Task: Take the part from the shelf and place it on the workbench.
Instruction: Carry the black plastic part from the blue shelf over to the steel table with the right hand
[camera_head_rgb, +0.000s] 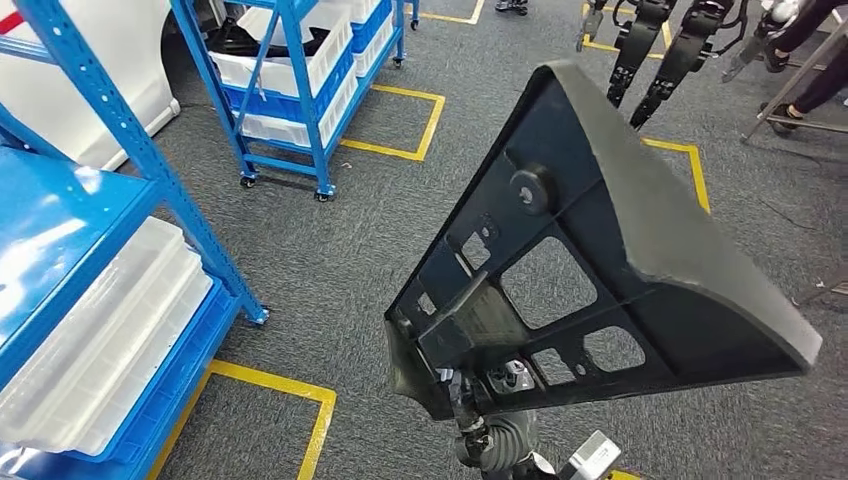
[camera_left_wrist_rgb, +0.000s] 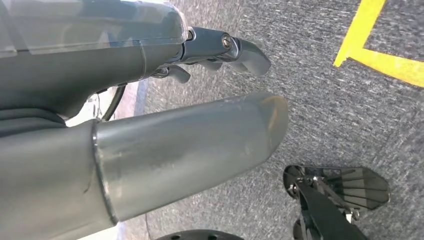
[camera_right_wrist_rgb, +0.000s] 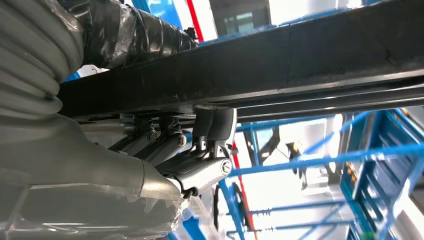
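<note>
Head view: right robot hand (camera_head_rgb: 480, 395) grips black part (camera_head_rgb: 600, 250); fingers (camera_right_wrist_rgb: 210, 125) clamped underneath.

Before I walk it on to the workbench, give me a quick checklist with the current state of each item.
1. Part off the shelf: ok, the black part is held up over the carpet, apart from the blue shelf.
2. Right hand grip: ok, fingers press the part's underside.
3. Left hand free: ok, it holds nothing.
4. Floor ahead: cannot tell, the part hides much of it.
5. People nearby: not ok, legs stand at the far right.
6. Workbench location: cannot tell.
</note>
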